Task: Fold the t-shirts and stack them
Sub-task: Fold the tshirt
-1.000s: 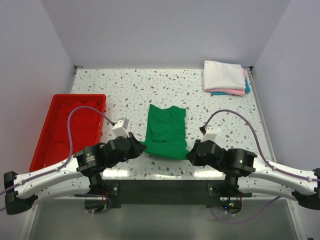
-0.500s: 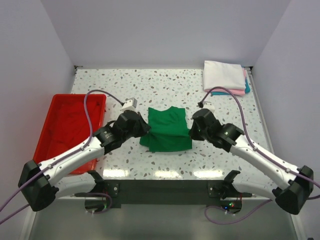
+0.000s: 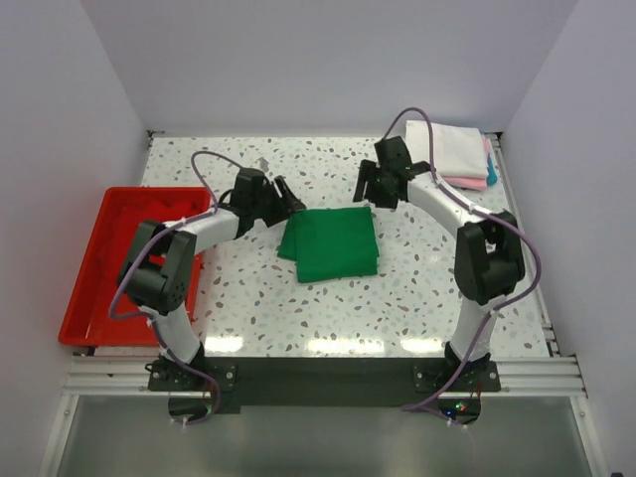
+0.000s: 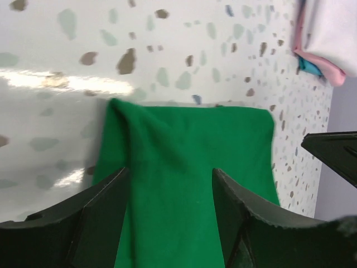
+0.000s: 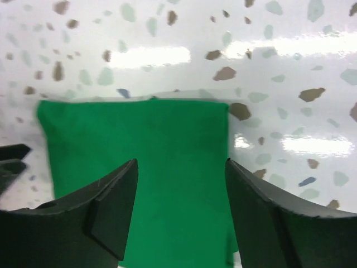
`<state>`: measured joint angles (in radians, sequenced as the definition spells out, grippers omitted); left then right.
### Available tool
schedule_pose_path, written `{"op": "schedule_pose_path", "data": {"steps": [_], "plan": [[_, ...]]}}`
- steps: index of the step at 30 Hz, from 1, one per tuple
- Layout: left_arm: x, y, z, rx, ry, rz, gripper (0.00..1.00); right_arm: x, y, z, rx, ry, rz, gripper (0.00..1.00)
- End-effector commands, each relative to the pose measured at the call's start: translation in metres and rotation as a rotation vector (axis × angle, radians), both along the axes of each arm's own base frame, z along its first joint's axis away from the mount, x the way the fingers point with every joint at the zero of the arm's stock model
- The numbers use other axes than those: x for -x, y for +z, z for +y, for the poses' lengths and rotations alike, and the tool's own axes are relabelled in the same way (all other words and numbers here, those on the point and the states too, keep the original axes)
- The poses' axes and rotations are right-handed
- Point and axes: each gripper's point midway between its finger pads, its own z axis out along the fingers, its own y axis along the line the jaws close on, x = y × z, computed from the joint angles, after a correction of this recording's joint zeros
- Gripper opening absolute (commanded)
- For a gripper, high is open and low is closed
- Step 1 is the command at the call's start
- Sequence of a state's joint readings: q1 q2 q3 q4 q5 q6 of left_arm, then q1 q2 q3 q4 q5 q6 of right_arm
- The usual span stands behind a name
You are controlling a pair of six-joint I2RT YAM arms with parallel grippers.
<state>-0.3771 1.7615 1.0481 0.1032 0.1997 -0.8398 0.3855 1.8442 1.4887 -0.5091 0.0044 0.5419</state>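
On the table (image 3: 298,308) in the top view, the green shirt (image 3: 330,243) is lying mid-table as a short folded rectangle. The left gripper (image 3: 286,195) and right gripper (image 3: 366,189) are hovering at its far corners, both arms stretched out. The folded stack (image 3: 447,154) of white, pink and blue shirts is sitting in the far right corner, well apart. The red tray (image 3: 75,298) is sitting at the left.

Left wrist: the left gripper (image 4: 168,173) is hanging over the green shirt (image 4: 189,178) with fingers (image 4: 106,215) spread apart, clamping nothing. There is a soft ridge at the far left corner. The stack (image 4: 329,39) is showing top right.

Right wrist: the right gripper (image 5: 181,164) is hanging with fingers (image 5: 111,206) spread wide too, nothing held. The green shirt (image 5: 139,167) is lying flat below, its far edge straight.

Handling, as a judgement: the cloth is looking light, limp and floppy, so it is likely going to sag and unfold if lifted by one layer. It is best taken at two corners of one edge, pinching all layers together.

Against the earlier frames: a second ago the shirt was longer, with the grippers at its near hem. Half a second ago they were midway along its sides. Now the near half is lying folded over the far half, the rectangle is shorter, and both arms have reached further out.
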Motion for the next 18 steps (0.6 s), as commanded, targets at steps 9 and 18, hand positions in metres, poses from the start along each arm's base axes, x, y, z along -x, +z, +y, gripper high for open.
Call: {"op": "schedule_pose_path", "data": {"steps": [9,18], "plan": [[0.032,0.006,0.052,-0.022,0.138,-0.008,0.51,0.049,0.022,-0.035,0.025,-0.004,-0.065,0.67],[0.058,-0.034,0.041,-0.045,0.087,0.053,0.31,0.083,-0.009,-0.031,0.011,0.03,-0.035,0.66]]}}
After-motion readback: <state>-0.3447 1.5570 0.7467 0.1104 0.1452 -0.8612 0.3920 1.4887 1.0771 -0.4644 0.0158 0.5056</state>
